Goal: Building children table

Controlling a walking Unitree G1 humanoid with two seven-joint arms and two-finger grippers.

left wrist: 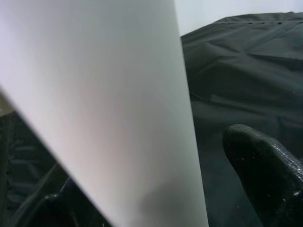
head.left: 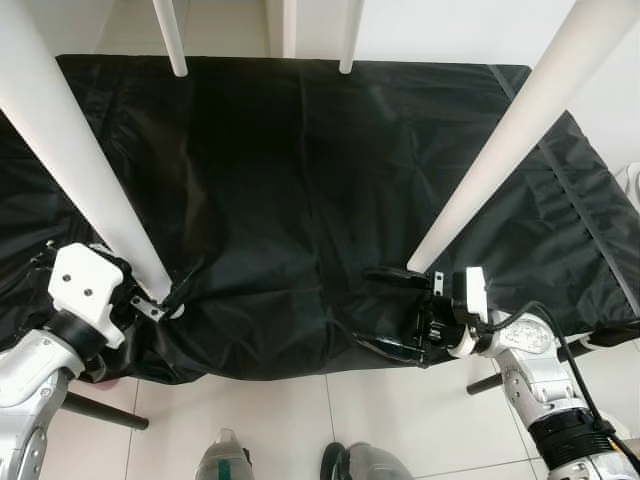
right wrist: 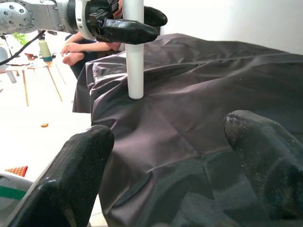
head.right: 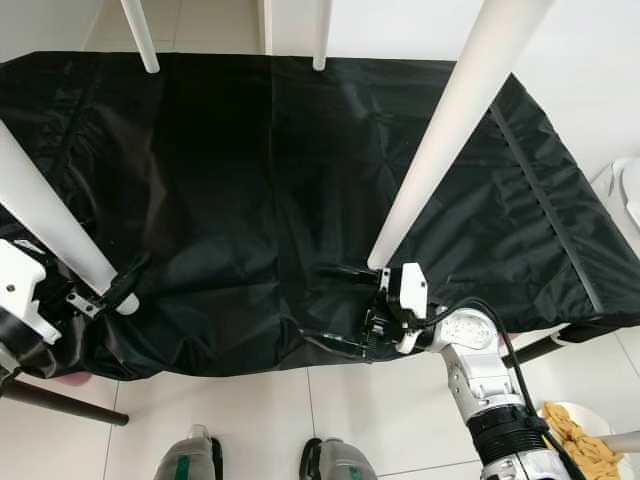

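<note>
Several white table legs stand up from a surface draped in black cloth (head.left: 300, 200). My left gripper (head.left: 165, 297) is shut on the base of the near left leg (head.left: 70, 150); in the right wrist view its black fingers (right wrist: 128, 30) clamp this leg from both sides. In the left wrist view the same leg (left wrist: 118, 109) sits against one finger (left wrist: 265, 175). My right gripper (head.left: 388, 312) is open at the front edge, just beside the foot of the near right leg (head.left: 500, 140), with only cloth between its fingers (right wrist: 80, 165).
Two more white legs (head.left: 170, 40) (head.left: 350, 40) rise at the far side. Dark metal stand legs (head.left: 100, 410) stick out below the cloth. A yellow rag (head.right: 585, 440) lies in a white tub at right. A person's arms (right wrist: 75, 47) rest at a small table beyond.
</note>
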